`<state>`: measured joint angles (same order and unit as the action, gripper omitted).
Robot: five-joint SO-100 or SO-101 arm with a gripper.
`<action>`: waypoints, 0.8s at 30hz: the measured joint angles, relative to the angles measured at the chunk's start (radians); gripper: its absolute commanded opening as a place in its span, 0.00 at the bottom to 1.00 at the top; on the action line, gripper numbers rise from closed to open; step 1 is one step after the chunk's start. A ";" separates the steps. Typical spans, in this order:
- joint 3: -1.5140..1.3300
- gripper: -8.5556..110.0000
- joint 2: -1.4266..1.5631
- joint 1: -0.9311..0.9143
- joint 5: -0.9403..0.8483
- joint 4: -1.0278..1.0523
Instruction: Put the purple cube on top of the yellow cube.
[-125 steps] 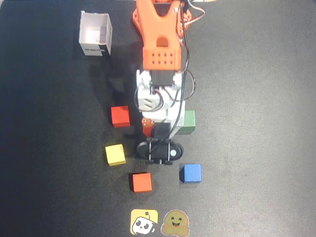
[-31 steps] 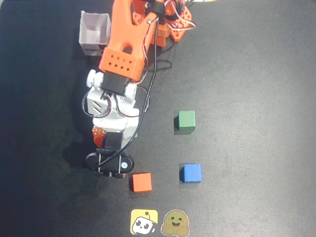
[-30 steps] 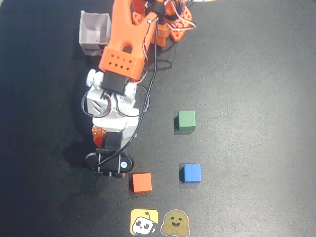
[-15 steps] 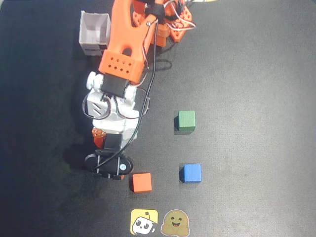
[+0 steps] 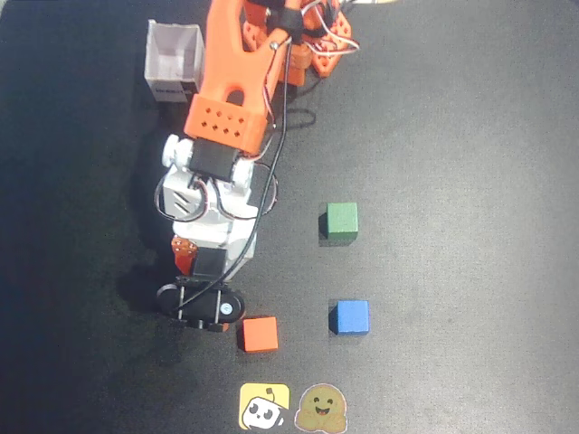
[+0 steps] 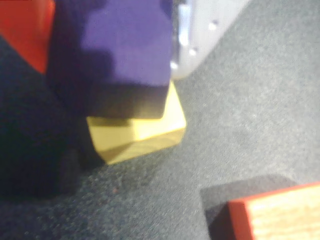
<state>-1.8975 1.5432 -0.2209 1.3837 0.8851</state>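
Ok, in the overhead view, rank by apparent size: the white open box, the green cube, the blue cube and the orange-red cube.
1. White open-topped box, clearly largest.
2. Small green cube, small blue cube and small orange-red cube: these three look alike in size, so no ranking among them.

Even light is falling on the dark tabletop overhead, casting soft shadows left of the arm. The wrist view is blurring up close; the purple cube is shading the yellow cube.
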 measured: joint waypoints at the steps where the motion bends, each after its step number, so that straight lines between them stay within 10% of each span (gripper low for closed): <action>1: 0.000 0.08 0.000 0.002 0.003 0.000; 24: 0.000 0.17 -0.017 0.005 0.037 -0.020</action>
<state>-1.8975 1.5263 -0.2163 1.4205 0.8652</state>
